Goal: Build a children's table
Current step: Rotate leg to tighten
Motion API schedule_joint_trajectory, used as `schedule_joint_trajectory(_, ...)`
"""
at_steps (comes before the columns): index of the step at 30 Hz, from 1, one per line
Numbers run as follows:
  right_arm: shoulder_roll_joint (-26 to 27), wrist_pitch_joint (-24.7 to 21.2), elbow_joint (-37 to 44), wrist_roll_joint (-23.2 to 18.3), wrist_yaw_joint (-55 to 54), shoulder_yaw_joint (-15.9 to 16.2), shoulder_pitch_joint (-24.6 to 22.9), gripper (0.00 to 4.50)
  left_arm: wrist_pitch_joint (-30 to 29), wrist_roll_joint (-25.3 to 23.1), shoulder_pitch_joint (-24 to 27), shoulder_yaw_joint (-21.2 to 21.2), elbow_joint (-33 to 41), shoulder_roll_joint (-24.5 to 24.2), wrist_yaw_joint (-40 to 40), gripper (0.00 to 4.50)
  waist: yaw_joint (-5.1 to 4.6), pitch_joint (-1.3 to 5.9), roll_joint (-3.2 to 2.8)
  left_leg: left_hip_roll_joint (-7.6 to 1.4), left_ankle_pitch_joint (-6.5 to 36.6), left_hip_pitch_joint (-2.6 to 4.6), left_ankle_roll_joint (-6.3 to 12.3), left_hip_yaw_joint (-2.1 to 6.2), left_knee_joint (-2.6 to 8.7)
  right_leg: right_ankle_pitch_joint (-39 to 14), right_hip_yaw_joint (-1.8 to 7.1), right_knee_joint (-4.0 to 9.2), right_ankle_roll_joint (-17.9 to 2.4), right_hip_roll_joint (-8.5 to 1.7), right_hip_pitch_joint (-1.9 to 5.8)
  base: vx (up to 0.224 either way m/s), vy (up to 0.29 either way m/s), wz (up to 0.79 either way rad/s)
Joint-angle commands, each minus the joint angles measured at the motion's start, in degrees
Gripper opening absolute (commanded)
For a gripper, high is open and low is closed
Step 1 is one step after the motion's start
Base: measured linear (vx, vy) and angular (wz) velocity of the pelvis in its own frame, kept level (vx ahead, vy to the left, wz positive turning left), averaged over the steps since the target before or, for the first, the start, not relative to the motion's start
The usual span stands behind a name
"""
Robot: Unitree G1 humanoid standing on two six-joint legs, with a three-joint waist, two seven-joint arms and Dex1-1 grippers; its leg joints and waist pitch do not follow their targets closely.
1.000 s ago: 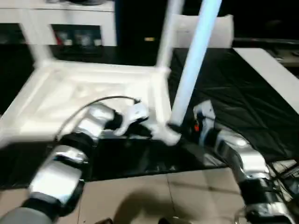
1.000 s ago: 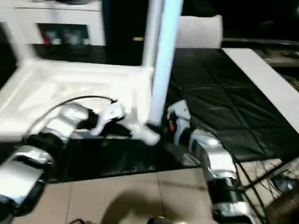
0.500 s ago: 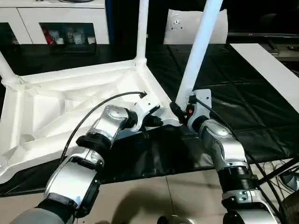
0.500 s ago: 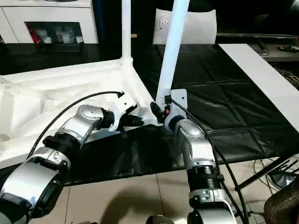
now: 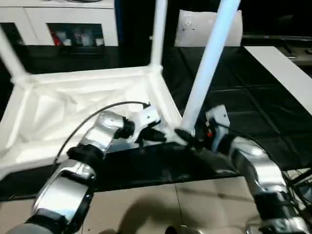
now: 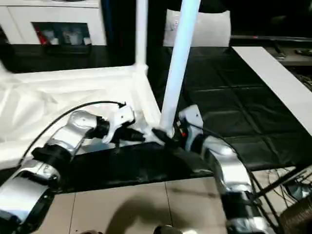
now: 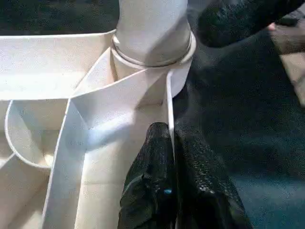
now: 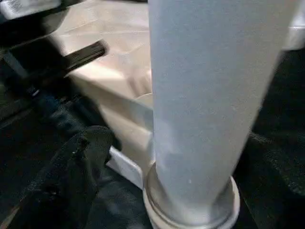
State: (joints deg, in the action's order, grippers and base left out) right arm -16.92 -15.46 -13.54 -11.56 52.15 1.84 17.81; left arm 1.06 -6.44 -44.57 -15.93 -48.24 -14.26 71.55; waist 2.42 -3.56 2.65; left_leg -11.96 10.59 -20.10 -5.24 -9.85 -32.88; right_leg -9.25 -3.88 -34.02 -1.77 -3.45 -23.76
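The white tabletop (image 5: 73, 97) lies upside down on a black sheet, ribbed underside up. Three tube legs stand in its corner sockets: a near leg (image 5: 207, 68), a far one (image 5: 158, 29) and one at the left (image 5: 9, 53). My left gripper (image 5: 157, 136) is shut on the thin rim wall of the tabletop (image 7: 167, 119), just beside the near leg's socket (image 7: 152, 52). My right gripper (image 5: 187, 136) sits at the base of the near leg (image 8: 209, 95), open. Its visible finger (image 8: 81, 171) stands a little off the tube.
A white cabinet with glass doors (image 5: 63, 24) stands at the back. A flat white board (image 5: 282, 73) lies at the right on the black sheet (image 5: 243, 97). Tiled floor (image 5: 195, 204) runs along the near edge, with cables at the lower right.
The whole picture has swung and tilted with the head. The left gripper keeps its pinch on the rim and the right gripper stays at the near leg's base.
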Motion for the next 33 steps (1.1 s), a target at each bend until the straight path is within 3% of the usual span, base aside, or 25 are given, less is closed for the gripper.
schedule_joint_trajectory(1,-1.8,0.9,1.5,-1.6,4.2,0.2,-0.4,4.49,3.1,-0.2,-0.9,-1.8,1.7,-0.1,3.8,0.00,0.13,3.87,-0.32,-1.30,9.5,0.17,5.09,-0.18,3.07,-11.5,2.82,3.99,-12.6,-3.95,3.82,0.000,0.000,0.00)
schedule_joint_trajectory(3,-4.9,2.0,1.0,-2.8,8.9,0.4,-0.4,4.49,5.9,-0.5,-0.8,-3.2,1.3,-1.7,8.0,0.00,0.39,3.83,-0.23,-1.29,9.4,0.21,5.09,-0.22,3.06,-10.9,2.81,3.93,-12.6,-3.95,3.80,0.000,0.000,0.00)
schedule_joint_trajectory(8,-6.1,1.7,0.5,-4.9,13.5,0.6,0.3,4.49,8.1,-0.9,-0.9,-4.5,1.0,-2.8,11.2,0.00,0.92,3.79,-0.10,-1.21,9.8,0.10,4.97,-0.23,3.03,-12.7,2.70,3.99,-12.0,-4.10,3.91,0.000,0.000,0.00)
schedule_joint_trajectory(21,-8.4,2.3,-3.2,-5.2,23.8,5.4,3.5,3.17,15.1,-1.1,-2.0,-7.1,-0.4,-3.9,17.0,0.00,2.44,3.82,0.03,-1.49,9.0,0.20,4.34,-0.41,2.97,-13.1,2.56,3.81,-11.4,-4.07,3.65,0.000,0.000,0.00)
schedule_joint_trajectory(24,-8.6,2.4,-3.8,-5.1,24.9,5.9,4.0,3.07,15.8,-1.4,-2.3,-7.3,-0.8,-4.0,17.0,0.00,2.50,3.88,0.05,-1.42,8.5,0.06,4.45,-0.38,2.93,-12.3,2.51,3.67,-11.4,-4.05,3.75,0.000,0.000,0.00)
schedule_joint_trajectory(25,-8.7,2.2,-4.0,-5.1,25.3,6.0,4.3,2.79,15.9,-1.4,-2.4,-7.3,-1.0,-4.1,16.9,0.00,2.47,3.85,0.27,-1.37,8.5,0.02,4.51,-0.40,2.91,-12.6,2.49,3.72,-11.3,-4.05,3.78,0.000,0.000,0.00)
schedule_joint_trajectory(30,-9.1,2.0,-5.0,-5.4,27.3,7.1,5.5,2.35,17.0,-1.6,-2.9,-7.5,-2.1,-4.4,16.8,0.00,2.53,3.78,0.27,-1.35,8.8,0.00,4.31,-0.39,2.87,-15.9,2.48,3.98,-10.1,-4.17,3.69,0.000,0.000,0.00)
schedule_joint_trajectory(33,-8.8,1.6,-5.1,-5.4,27.7,7.2,5.8,2.21,17.2,-1.9,-3.0,-7.5,-2.4,-4.7,16.6,0.00,2.57,3.86,0.27,-1.46,8.1,0.04,4.32,-0.34,2.92,-14.2,2.47,3.72,-10.4,-4.10,3.66,0.000,0.000,0.00)
